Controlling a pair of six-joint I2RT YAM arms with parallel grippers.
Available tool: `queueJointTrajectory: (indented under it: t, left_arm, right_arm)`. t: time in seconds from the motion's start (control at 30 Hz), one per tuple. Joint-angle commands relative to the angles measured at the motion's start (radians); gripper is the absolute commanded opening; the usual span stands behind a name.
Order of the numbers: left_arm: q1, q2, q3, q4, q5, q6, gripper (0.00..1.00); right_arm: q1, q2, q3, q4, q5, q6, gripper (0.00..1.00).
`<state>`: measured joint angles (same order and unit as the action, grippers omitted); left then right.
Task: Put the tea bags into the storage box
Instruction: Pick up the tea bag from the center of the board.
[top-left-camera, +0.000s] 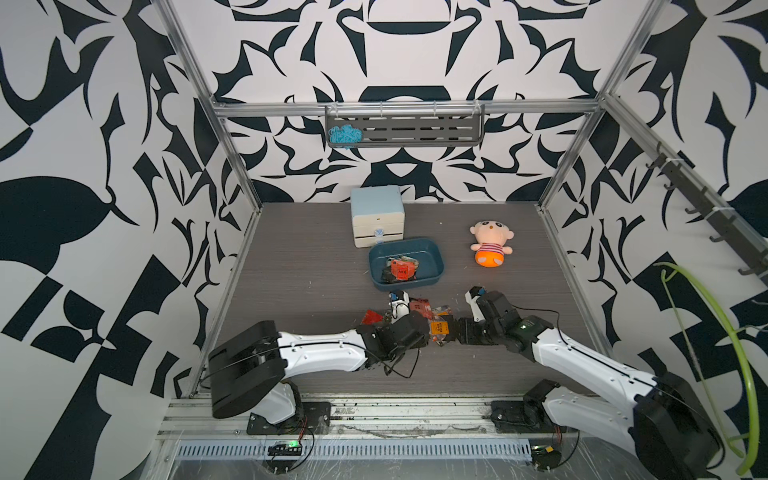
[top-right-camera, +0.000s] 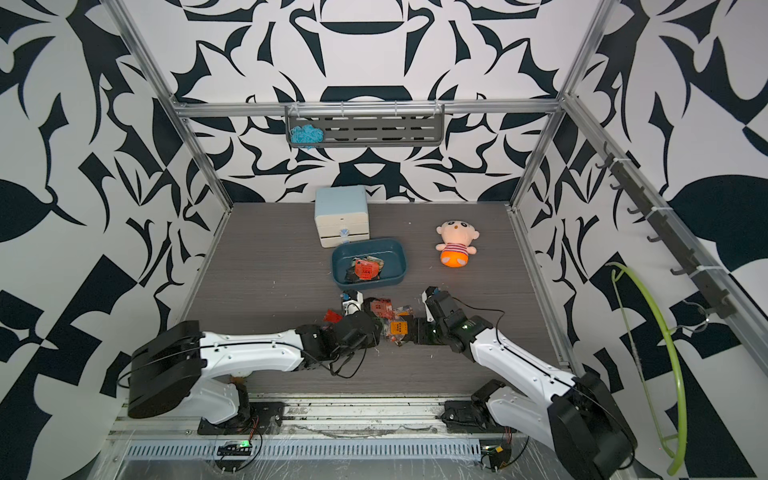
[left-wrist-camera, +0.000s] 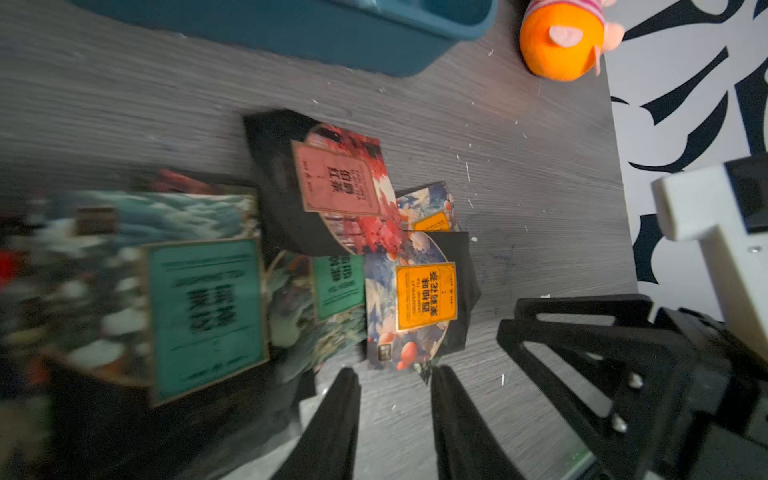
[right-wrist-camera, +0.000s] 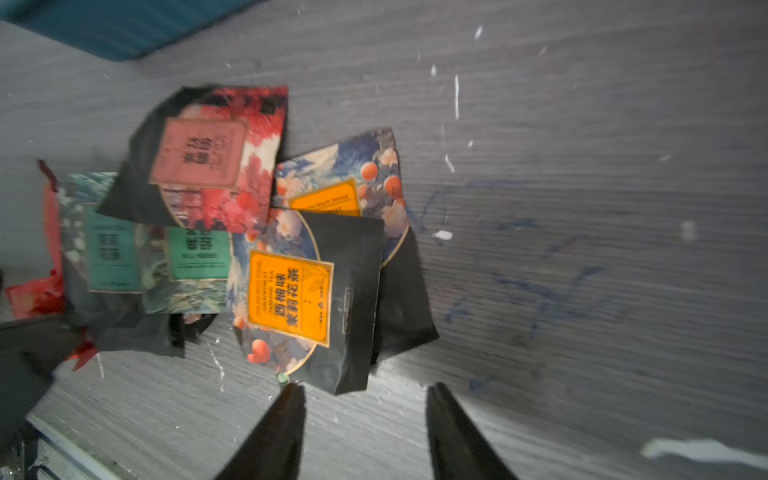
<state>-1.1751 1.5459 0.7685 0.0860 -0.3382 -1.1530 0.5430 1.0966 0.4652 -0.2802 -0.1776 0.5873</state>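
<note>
The left gripper (left-wrist-camera: 395, 373) stands partly open with nothing between its fingers, its tips just short of the near edge of an orange-labelled sachet (left-wrist-camera: 426, 297). The right gripper (right-wrist-camera: 365, 388) is likewise parted and empty, just beside the same sachet's black corner.

In both top views the two face each other across the loose tea bags (top-left-camera: 420, 309), the left gripper at 9 o'clock of the pile and the right gripper at 3 o'clock. The orange-labelled sachet overlaps a second orange sachet (right-wrist-camera: 332, 195). A pink-labelled sachet (right-wrist-camera: 199, 153) lies on top farther out, two teal-labelled sachets (right-wrist-camera: 199, 249) sit beside it, and a red foil sachet (top-left-camera: 371, 318) is at the pile's 9 o'clock edge. All rest on the grey wood-grain table (top-left-camera: 299, 257).

The teal storage box (top-left-camera: 428, 259) sits at 12 o'clock of the pile, near but apart, with a few stowed sachets (top-left-camera: 401, 270) inside. A pale blue drawer cabinet (top-left-camera: 377, 216) stands just behind the box at 11 o'clock. A plush doll (top-left-camera: 490, 245) lies at 3 o'clock of the box.
</note>
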Motion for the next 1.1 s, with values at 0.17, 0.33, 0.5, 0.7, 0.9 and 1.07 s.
queueJointTrajectory:
  t: [0.17,0.33,0.5,0.7,0.9,1.07]
  left_arm:
    - [0.062,0.145,0.026,0.141,0.192,-0.047,0.29]
    - [0.072,0.188,0.034,0.147,0.224,-0.050,0.29]
    - [0.077,0.205,0.034,0.149,0.227,-0.062,0.29]
    - [0.078,0.223,0.037,0.143,0.235,-0.066,0.29]
    - [0.078,0.223,0.034,0.143,0.237,-0.068,0.28]
    - [0.078,0.226,0.034,0.143,0.242,-0.068,0.28]
  right_arm:
    - [-0.017,0.085,-0.006,0.194,-0.073,0.060,0.36]
    - [-0.022,0.119,0.016,0.185,-0.051,0.047,0.34]
    - [-0.025,0.142,0.029,0.176,-0.032,0.035,0.34]
    - [-0.025,0.164,0.033,0.189,-0.041,0.030,0.33]
    - [-0.025,0.183,0.036,0.194,-0.050,0.031,0.29]
    - [-0.025,0.166,0.040,0.193,-0.083,0.040,0.19]
